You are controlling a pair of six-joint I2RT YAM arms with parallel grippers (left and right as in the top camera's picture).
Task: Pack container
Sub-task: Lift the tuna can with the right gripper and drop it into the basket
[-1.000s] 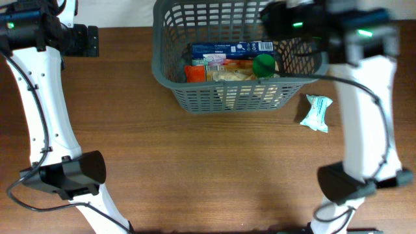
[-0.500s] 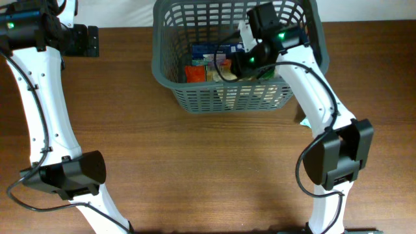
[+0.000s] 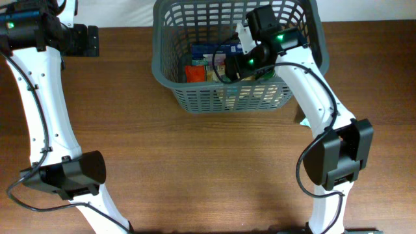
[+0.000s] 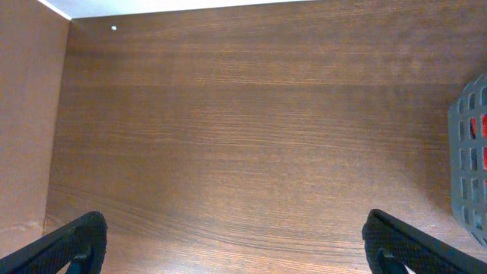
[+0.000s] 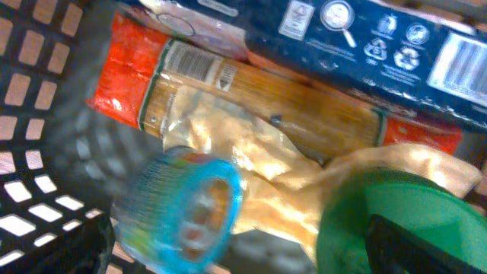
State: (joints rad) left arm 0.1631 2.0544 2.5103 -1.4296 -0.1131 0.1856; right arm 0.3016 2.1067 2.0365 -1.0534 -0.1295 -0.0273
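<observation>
The dark grey slotted container (image 3: pixel 221 97) stands at the back middle of the table. It holds a dark blue box (image 5: pixel 365 46), an orange-red packet (image 5: pixel 228 84), a crinkly pale bag (image 5: pixel 251 152) and a green-lidded item (image 5: pixel 396 221). My right gripper (image 3: pixel 235 65) reaches down inside the container. In the right wrist view it (image 5: pixel 247 247) is open, and a blurred blue-rimmed round tub (image 5: pixel 183 209) sits loose between its fingers. My left gripper (image 4: pixel 236 243) is open and empty over bare table at the far left.
The container's left wall (image 4: pixel 473 152) shows at the right edge of the left wrist view. The right arm's upper link (image 3: pixel 318 97) crosses the container's front right corner. The left arm (image 3: pixel 39 97) stands along the table's left side.
My right arm has swung from above the container's far right corner down into the container. It has hardly moved in the last half second. The left arm has not moved.
</observation>
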